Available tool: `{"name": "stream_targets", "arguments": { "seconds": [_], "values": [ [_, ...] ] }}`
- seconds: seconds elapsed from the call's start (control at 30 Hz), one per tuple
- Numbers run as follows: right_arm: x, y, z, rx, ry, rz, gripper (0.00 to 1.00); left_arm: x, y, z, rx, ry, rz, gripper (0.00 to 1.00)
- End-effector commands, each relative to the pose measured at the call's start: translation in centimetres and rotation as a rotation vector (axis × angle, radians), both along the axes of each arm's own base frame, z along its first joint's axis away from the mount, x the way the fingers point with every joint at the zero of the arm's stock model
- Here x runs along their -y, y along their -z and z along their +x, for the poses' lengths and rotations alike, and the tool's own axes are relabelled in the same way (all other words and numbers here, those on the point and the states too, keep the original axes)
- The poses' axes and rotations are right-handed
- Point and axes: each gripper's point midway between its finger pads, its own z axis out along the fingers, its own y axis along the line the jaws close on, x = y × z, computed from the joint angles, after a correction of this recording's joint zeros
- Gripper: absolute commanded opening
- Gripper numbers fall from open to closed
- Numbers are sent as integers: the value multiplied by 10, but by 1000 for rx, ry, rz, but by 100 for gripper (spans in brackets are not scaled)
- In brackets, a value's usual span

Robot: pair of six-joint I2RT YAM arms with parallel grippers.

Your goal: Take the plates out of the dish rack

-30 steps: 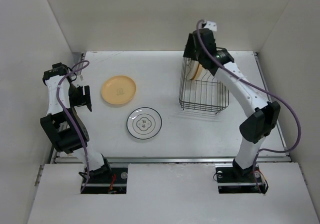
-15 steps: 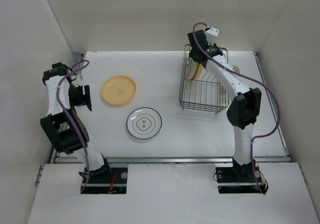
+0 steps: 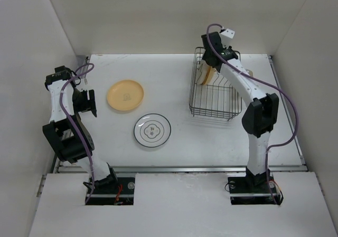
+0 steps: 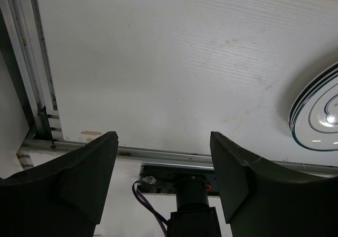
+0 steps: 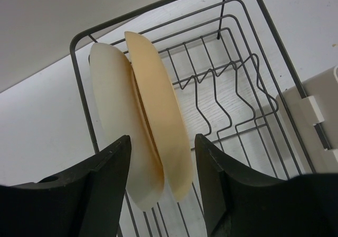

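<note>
A cream plate (image 5: 113, 115) and a yellow-orange plate (image 5: 158, 105) stood on edge, side by side, in the dark wire dish rack (image 3: 216, 100) at upper right. The right gripper (image 5: 161, 142) straddled both; clamping could not be confirmed. A second yellow-orange plate (image 3: 125, 95) and a white dark-ringed plate (image 3: 152, 130) lay flat at centre left. The left gripper (image 4: 163, 142) stood released, empty.

Not seeing any readable text, brand name, number or label anywhere in these views. The white plate (image 3: 152, 130) lying flat in the near middle is showing a dark centre motif, and the yellow-orange plate (image 3: 125, 95) lying just to its far left is carrying a faint mark in its middle. Both are coming out too small to read as letters.
</note>
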Motion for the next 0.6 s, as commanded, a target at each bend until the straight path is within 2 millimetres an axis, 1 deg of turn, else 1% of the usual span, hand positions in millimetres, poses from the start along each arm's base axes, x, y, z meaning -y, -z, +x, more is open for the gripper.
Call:
{"name": "stream_targets", "arguments": {
  "seconds": [0.0, 0.03, 0.07, 0.17, 0.2, 0.23, 0.27, 0.3, 0.33, 0.37, 0.43, 0.47, 0.53, 0.57],
  "values": [
    [11, -43, 0, 95, -13, 23, 58, 3, -9, -7, 12, 9, 9, 68],
    [9, -51, 1, 117, -23, 39, 60, 3, -9, -7, 12, 9, 9, 68],
    [10, -54, -2, 123, -27, 35, 62, 3, -9, -7, 12, 9, 9, 68],
    [8, -66, -3, 159, -48, 53, 72, 3, -6, -7, 4, 9, 5, 68],
    [8, -61, -4, 149, -48, 50, 74, 3, -6, -7, 4, 9, 5, 68],
    [8, -61, -4, 149, -48, 50, 75, 3, -6, -7, 4, 9, 5, 68],
    [11, -60, -3, 144, -54, 48, 75, 3, -6, -7, 4, 9, 5, 68],
    [10, -56, -1, 135, -54, 45, 75, 3, -6, -7, 4, 9, 5, 68],
    [10, -56, -1, 135, -54, 45, 69, 3, -6, -7, 4, 9, 5, 68],
    [16, -56, 0, 136, -44, 44, 65, 3, -6, -7, 4, 9, 5, 68],
    [14, -44, 2, 108, -53, 41, 59, 3, -6, -7, 4, 9, 5, 68],
    [11, -47, 3, 114, -64, 51, 56, 3, -6, -7, 4, 9, 5, 68],
    [13, -30, 7, 78, -63, 44, 56, 1, -9, -7, 9, 8, 17, 68],
    [13, -30, 7, 78, -63, 44, 56, 1, -9, -7, 9, 8, 17, 68]
  ]
}}
